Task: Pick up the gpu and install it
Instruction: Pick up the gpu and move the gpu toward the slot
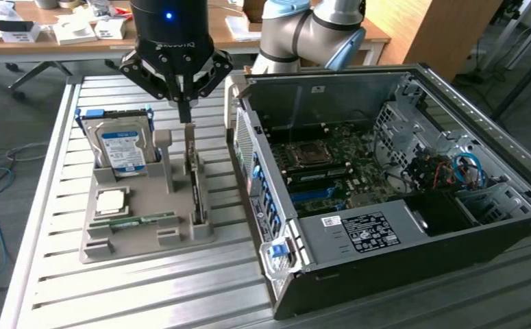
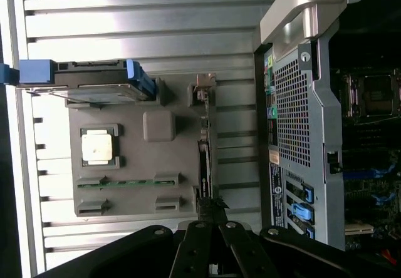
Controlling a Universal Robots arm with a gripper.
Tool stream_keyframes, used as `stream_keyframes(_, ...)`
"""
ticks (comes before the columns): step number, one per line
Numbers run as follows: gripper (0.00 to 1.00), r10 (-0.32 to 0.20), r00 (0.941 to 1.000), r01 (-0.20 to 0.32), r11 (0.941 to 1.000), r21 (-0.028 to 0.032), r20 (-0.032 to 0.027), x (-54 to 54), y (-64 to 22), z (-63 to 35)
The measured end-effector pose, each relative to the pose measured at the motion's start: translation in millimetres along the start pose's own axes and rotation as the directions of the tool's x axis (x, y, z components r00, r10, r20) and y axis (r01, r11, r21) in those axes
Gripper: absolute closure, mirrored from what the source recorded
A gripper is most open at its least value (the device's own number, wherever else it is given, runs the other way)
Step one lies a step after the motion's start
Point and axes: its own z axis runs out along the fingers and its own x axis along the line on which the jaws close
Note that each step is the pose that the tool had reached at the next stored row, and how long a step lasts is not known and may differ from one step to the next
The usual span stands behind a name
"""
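The gpu point(image 1: 194, 179) is a thin dark card with a silver end bracket. It stands on edge in a slot along the side of the grey holder point(image 1: 119, 240) that is nearest the computer case. In the wrist view the gpu point(image 2: 203, 159) shows edge-on. My gripper point(image 1: 185, 116) hangs above the card with its dark fingers drawn together, holding nothing. In the wrist view the gripper point(image 2: 210, 218) lines up with one end of the card. The open computer case point(image 1: 384, 171) lies at the exterior view's right, its motherboard point(image 1: 325, 168) exposed.
The holder also carries a blue-labelled hard drive point(image 1: 122, 147), a square processor point(image 1: 112, 200) and a narrow green memory stick point(image 1: 136, 221). The case's perforated rear panel point(image 2: 294, 115) stands close beside the holder. A slatted metal table point(image 1: 146, 288) lies underneath, and a cluttered desk point(image 1: 73, 31) stands behind.
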Motion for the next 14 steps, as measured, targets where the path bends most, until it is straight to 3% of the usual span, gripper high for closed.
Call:
stream_keyframes(5,0.71,0.000,1.0000,0.000,1.0000,0.0000,-0.0001,0.0,0.0,0.0)
stream_keyframes(6,0.71,0.000,1.0000,0.000,1.0000,0.0000,0.0000,0.0,0.0,0.0)
stream_keyframes(10,0.53,0.000,1.0000,0.000,1.0000,0.0000,0.0000,0.0,0.0,0.0)
stream_keyframes(14,0.53,0.000,1.0000,0.000,1.0000,-0.0002,0.0002,0.1,-0.1,1.5)
